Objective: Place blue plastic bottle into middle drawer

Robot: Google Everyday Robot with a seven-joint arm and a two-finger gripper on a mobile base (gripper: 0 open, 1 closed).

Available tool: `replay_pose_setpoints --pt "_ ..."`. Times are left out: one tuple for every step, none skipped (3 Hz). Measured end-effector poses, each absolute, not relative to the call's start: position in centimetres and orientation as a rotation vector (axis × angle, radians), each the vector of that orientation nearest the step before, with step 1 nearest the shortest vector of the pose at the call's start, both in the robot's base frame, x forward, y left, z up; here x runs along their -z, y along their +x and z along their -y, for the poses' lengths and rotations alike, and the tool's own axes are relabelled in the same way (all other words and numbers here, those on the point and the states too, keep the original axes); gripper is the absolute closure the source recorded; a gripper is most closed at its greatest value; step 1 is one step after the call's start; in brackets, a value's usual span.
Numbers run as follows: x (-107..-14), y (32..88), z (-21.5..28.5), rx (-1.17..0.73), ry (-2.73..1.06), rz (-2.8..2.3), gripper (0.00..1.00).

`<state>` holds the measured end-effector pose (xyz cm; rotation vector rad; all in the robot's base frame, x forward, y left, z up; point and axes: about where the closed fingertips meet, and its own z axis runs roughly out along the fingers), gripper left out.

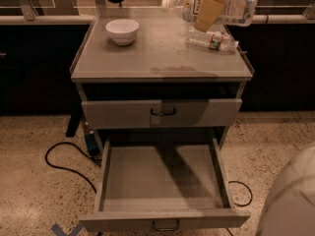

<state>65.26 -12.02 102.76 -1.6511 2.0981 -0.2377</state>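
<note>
1. Blue plastic bottle (234, 9): it hangs off the cabinet top (162, 58), above the back right part of that surface. Its shadow falls on the top, so it touches nothing beneath.
2. Long axis: roughly level and running side to side across the view, with the white cap toward the left and the base toward the right.
3. Gripper (204, 18): it enters from the upper edge of the view. One tan finger (206, 11) crosses the front of the bottle near mid-length, and the other is hidden behind it. The fingers are judged clamped on the bottle, since it hangs clear with no other support.
4. Middle drawer (162, 178): it is pulled well out, with nothing seen inside. It lies toward the camera from the bottle and well below it. The upper drawer (162, 113) is closed and sits between the two levels.
5. Governing relation: the drawer's width runs side to side, as the bottle's axis does, so no turn appears needed. The load must come forward past the top's front edge before it goes down.
6. Hazards: a red-label bottle (212, 39) lies on the top near the held bottle but apart from it. The white bowl (122, 31) stands well apart to the left.
</note>
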Motion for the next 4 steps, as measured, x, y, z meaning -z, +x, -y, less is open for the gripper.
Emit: replay_pose_setpoints --pt "-102.8 65.3 12.0 0.238 -1.651 -2.098 1.00" --pt "-102.5 65.0 12.1 0.224 -1.675 -2.093 1.00" --pt "-102.9 60.7 14.3 0.204 -1.722 -2.096 1.00" --pt "-104.2 52.9 17.3 0.225 -1.696 -2.136 1.00"
